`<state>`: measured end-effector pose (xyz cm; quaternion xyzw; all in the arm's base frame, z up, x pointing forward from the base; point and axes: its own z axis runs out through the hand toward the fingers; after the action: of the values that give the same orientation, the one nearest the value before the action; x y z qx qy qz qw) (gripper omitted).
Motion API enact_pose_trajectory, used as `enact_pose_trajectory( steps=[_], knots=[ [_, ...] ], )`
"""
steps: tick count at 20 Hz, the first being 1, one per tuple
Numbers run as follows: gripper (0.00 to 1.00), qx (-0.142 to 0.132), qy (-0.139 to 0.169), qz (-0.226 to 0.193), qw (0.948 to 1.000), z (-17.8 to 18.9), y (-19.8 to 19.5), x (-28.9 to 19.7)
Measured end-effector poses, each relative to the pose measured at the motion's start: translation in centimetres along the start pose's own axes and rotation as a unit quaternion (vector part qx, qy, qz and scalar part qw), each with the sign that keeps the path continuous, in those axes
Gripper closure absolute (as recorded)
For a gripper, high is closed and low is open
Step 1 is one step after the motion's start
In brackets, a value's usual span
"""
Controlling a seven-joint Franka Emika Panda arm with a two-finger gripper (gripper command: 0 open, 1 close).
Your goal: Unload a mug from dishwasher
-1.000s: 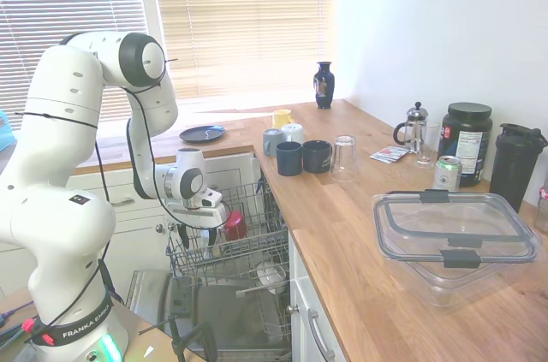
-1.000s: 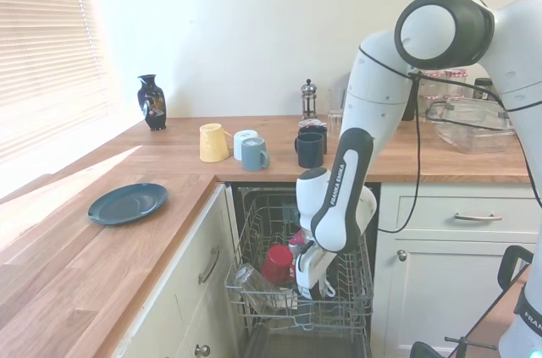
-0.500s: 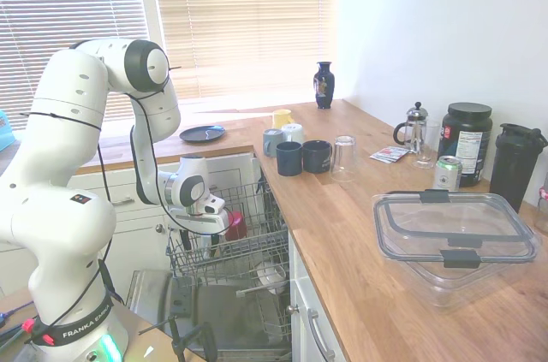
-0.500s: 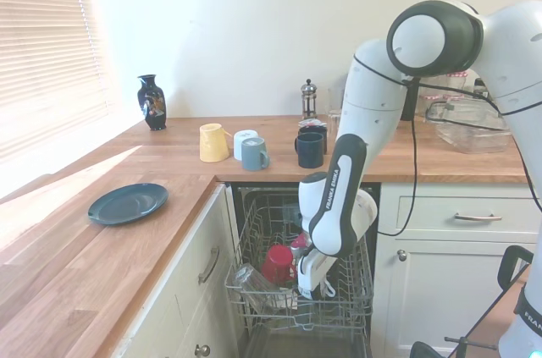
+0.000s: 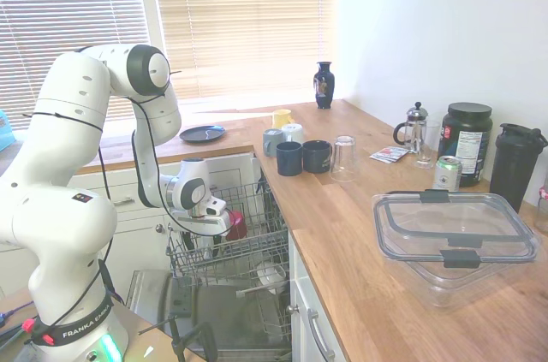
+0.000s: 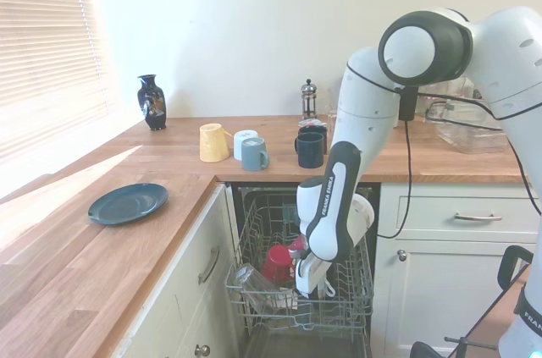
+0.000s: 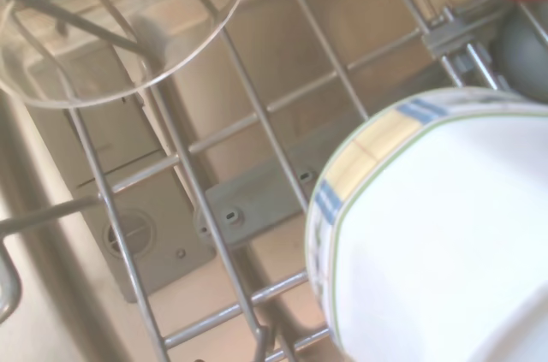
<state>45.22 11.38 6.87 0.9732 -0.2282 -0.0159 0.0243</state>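
While end effector [image 6: 308, 283] sits low in dishwasher [image 6: 298, 290] rack over mug [image 7: 437, 234], fingers open; centre on rim, avoid red cup [image 6: 277, 262], lift straight.

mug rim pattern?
White mug, rim banded with blue and pale-yellow blocks over a thin green line; wrist view.

You can read "FRANKA EMIKA" on the arm's forearm [image 6: 326, 206] above the dishwasher rack [image 6: 347, 307], and again round its base [image 5: 73, 325].
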Motion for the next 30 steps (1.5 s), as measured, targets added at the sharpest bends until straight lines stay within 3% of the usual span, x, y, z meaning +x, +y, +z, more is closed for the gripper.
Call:
enact_pose_trajectory(
  steps=[15,23,30],
  knots=[
    [1.00,0.013,-0.011,0.036,0.9992,0.3,1.0,0.9],
    [1.00,0.032,-0.022,0.079,0.9962,-0.4,4.2,5.6],
    [1.00,0.033,-0.028,0.081,0.9957,-1.4,3.7,5.9]
  ],
)
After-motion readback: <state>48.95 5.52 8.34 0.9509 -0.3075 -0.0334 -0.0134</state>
